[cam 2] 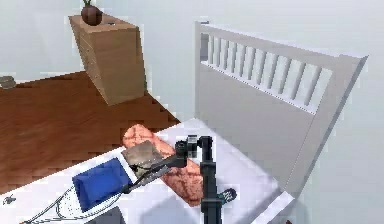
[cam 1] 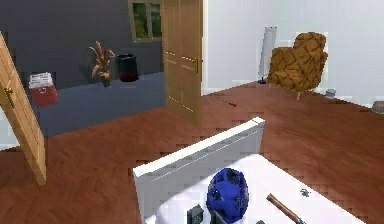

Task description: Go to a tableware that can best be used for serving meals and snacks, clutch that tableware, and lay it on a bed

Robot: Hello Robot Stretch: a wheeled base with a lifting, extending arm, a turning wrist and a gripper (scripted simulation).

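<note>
Greyish plate-like piece (cam 2: pixel 148 153) lies at the gripper (cam 2: pixel 160 166) over the bed (cam 2: pixel 250 172), mid-mattress below the headboard (cam 2: pixel 270 75), with a pinkish lump (cam 2: pixel 185 182) behind it. Can't tell whether it is held or laid, nor how the fingers are set. Judgement: bed reached, letting go left. On the wooden cabinet (cam 2: pixel 110 60), a pot (cam 2: pixel 91 16) holds a plant (cam 2: pixel 90 5).

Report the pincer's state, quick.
Pincer: cannot tell whether it holds anything; a flat tan thing is at its tip, with a pink lump on the bed behind.
</note>
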